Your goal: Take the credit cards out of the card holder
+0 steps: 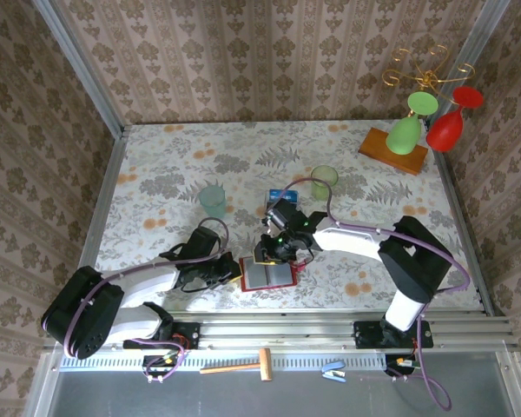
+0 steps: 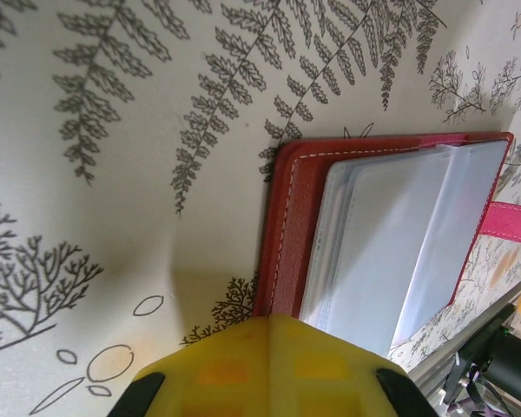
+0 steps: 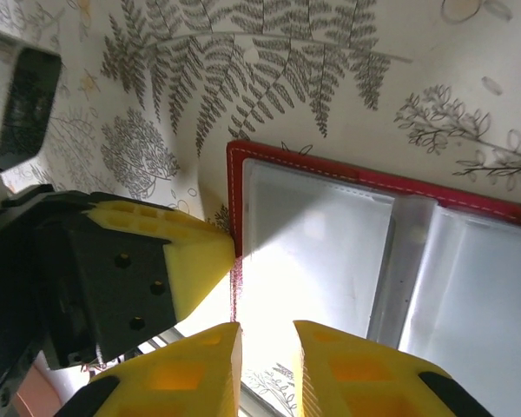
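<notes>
From above, we see one card holder [image 1: 267, 276], a red rectangular wallet lying open and flat on the fern-and-flower table cloth [image 1: 156, 165] near the front edge, its grey inside facing up. We cannot tell whether any cards sit in it. The left gripper [image 1: 232, 276] lies at its left edge and the right gripper [image 1: 275, 252] hangs over its far edge. Beyond it we count two pale green translucent cups [image 1: 214, 201], both looking empty, with a small blue rectangular thing [image 1: 277, 198] between them. At the far right corner a wooden board [image 1: 392, 150] carries a gold wire stand with two upturned stemmed glasses [image 1: 408, 129], one green and one red. On the front rail lie one wooden mallet [image 1: 243, 366] and one blue clip [image 1: 333, 371].

Through the left wrist camera, the card holder [image 2: 286, 226] shows a stitched red border around glossy, clear plastic sleeves [image 2: 391, 234], and a red-pink tab [image 2: 512, 221] sticks out at the side. The left gripper [image 2: 269, 334] has its yellow fingers pressed together, the tip at the holder's edge.

Through the right wrist camera, the card holder [image 3: 243, 182] shows two pale sleeve panes [image 3: 321, 243] on either side of the fold. The left gripper [image 3: 195, 256] touches the red border with its yellow tip. The right gripper [image 3: 267, 347] keeps a narrow gap between its ribbed yellow fingers [image 3: 200, 369], and we make out nothing clamped between them
</notes>
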Controlling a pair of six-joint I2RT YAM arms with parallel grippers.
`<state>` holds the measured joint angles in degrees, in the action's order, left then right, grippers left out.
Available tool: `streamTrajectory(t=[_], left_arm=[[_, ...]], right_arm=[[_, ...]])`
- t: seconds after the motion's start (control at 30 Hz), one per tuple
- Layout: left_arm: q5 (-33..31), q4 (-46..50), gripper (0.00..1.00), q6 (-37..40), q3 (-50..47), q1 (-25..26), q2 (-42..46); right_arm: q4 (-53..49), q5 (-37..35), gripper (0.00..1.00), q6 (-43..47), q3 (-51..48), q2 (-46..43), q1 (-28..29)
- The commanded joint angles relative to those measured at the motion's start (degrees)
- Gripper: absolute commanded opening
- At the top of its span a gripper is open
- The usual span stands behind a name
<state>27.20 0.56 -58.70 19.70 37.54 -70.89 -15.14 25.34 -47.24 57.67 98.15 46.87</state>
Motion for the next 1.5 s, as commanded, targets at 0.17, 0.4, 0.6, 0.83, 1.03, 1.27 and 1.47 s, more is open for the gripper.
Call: streamTrajectory(t=[0.17,0.4,0.6,0.83,1.03,1.27,1.47], left_arm=[[-0.2,1.4,0.0,1.2,2.0,0.2,-0.7],[-0.7,4.0,0.0,2.5,3.4,0.3,-1.1],[-0.6,5.1,0.0,2.7,3.4,0.3,-1.2],[-0.6,5.8,0.0,3.0,3.3,0.3,-2.0],[-0.4,5.7,0.0,3.3,3.6,0.2,-3.3],[-0.1,5.6,0.0,3.7,3.5,0.3,-4.4],[0.2,5.9,0.0,4.1,3.6,0.0,-5.4]], right_arm=[[1.5,2.6,0.24,-2.6,-0.6,2.1,1.2],[1.1,2.8,0.25,-3.3,-0.9,3.0,1.9],[0.8,1.9,0.27,-4.1,-1.1,4.0,2.6],[-0.9,-0.2,0.29,-4.0,-1.2,4.4,2.8],[-1.1,-0.4,0.3,-4.0,-1.3,5.1,2.7],[-3.2,-2.6,0.3,-3.3,-1.2,4.3,2.6],[-3.0,-2.7,0.3,-3.2,-2.4,3.2,1.7]])
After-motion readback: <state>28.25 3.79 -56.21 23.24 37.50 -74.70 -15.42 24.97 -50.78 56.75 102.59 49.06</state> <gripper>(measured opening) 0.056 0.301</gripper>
